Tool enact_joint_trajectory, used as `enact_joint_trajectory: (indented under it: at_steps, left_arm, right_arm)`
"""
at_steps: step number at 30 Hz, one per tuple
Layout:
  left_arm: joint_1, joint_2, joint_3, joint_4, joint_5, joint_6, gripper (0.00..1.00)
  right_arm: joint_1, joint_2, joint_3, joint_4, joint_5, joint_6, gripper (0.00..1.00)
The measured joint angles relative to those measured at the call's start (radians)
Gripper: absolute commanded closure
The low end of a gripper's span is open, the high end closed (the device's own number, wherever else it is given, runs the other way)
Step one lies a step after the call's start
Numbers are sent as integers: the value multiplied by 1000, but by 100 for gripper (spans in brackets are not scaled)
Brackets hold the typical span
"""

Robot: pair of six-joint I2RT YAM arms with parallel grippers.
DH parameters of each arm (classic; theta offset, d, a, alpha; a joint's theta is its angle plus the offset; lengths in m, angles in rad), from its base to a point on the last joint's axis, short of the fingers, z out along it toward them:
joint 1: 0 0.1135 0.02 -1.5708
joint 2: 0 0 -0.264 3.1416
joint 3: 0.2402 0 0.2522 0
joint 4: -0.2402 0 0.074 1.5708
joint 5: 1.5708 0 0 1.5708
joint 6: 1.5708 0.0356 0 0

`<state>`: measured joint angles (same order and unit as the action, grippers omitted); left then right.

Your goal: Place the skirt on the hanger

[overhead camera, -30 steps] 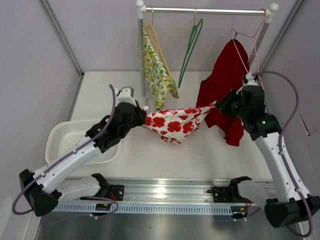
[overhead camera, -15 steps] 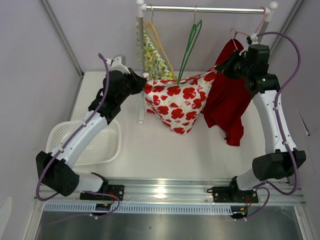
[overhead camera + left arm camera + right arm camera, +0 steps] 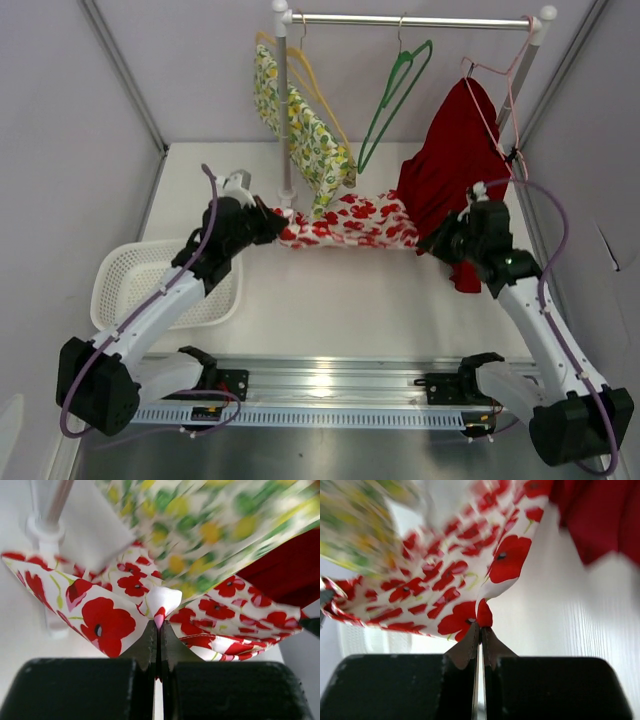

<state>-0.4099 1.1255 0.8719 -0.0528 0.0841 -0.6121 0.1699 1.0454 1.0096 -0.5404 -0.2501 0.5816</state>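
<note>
The skirt [image 3: 345, 222], white with red poppies, hangs stretched level between both grippers, well above the table. My left gripper [image 3: 280, 222] is shut on its left edge; in the left wrist view the fingertips [image 3: 159, 625] pinch a fold of the skirt [image 3: 107, 622]. My right gripper [image 3: 432, 240] is shut on the right edge, and the right wrist view shows a red fold of the skirt [image 3: 450, 585] caught in the gripper [image 3: 481, 626]. An empty green hanger [image 3: 395, 85] hangs tilted on the rail, above and behind the skirt.
The rail [image 3: 410, 20] also carries a yellow floral garment [image 3: 310, 140] on a yellow hanger and a red garment [image 3: 450, 160] on a pink hanger. The rack post [image 3: 283, 110] stands just behind my left gripper. A white basket [image 3: 130, 275] sits at the left.
Both arms have dropped a little, pulling the skirt flat between them. The green hanger and the yellow garment have swung.
</note>
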Motion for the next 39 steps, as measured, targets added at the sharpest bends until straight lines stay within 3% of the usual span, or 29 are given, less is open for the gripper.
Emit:
enact_joint_trajectory:
  at_steps: [5,7,9,10,11,14,19,22,23,28,31,39]
  left_arm:
    - [-106,-86,-249,-28,-50,-54,98]
    - [-169,-109,-335,-38,-76,-92,86]
    - [-227,-124,-397,-46,-106,-124,65]
    - [-249,-131,-419,-50,-120,-144,59]
    - [-263,-137,-433,-50,-134,-163,47]
    - [-293,-183,-463,-66,-165,-200,35]
    - [-299,-307,-463,-97,-206,-206,37]
    - [-301,-344,-429,-133,-208,-173,37]
    - [-302,-349,-417,-140,-208,-163,37]
    - [-306,-373,-324,-194,-209,-91,41]
    - [-307,-315,-243,-203,-200,-54,47]
    - [-451,-93,40,-250,-223,66,37]
  right_arm:
    - [85,-178,-316,-32,56,59,100]
    - [99,-224,-388,-42,76,79,100]
    - [101,-245,-424,-53,90,97,92]
    - [102,-249,-434,-54,97,101,84]
    - [103,-251,-441,-55,106,107,81]
    - [106,-262,-452,-60,117,114,61]
    - [111,-313,-456,-84,134,120,42]
    - [113,-322,-456,-96,141,119,40]
    - [113,-322,-456,-99,143,118,41]
    - [129,-310,-450,-105,160,116,66]
    - [153,-275,-441,-93,172,121,64]
    - [163,-192,-397,-55,195,115,62]
